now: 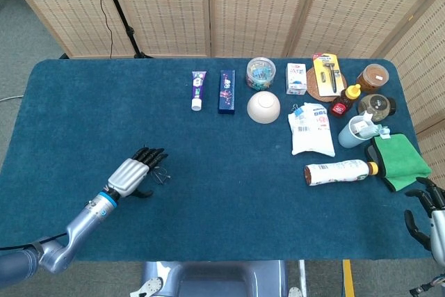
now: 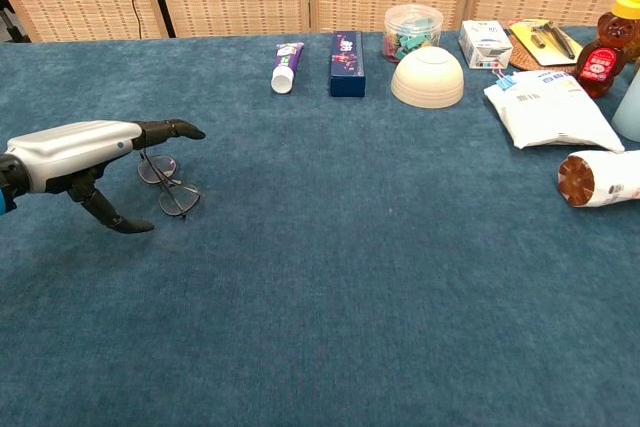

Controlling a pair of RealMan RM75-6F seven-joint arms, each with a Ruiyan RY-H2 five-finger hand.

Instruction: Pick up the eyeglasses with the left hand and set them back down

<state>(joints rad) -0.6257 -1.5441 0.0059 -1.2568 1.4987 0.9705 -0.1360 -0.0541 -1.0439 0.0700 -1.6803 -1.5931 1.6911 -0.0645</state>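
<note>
Chest view: left hand (image 2: 75,152), fingers (image 2: 170,129) spread above eyeglasses (image 2: 165,182), contact unclear; right hand (image 1: 425,213) cropped, grip untellable.

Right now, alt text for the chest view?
The left hand reaches over the eyeglasses lying on the blue table, fingers extended above them. A toothpaste tube, box and bowl line the far edge.
</note>
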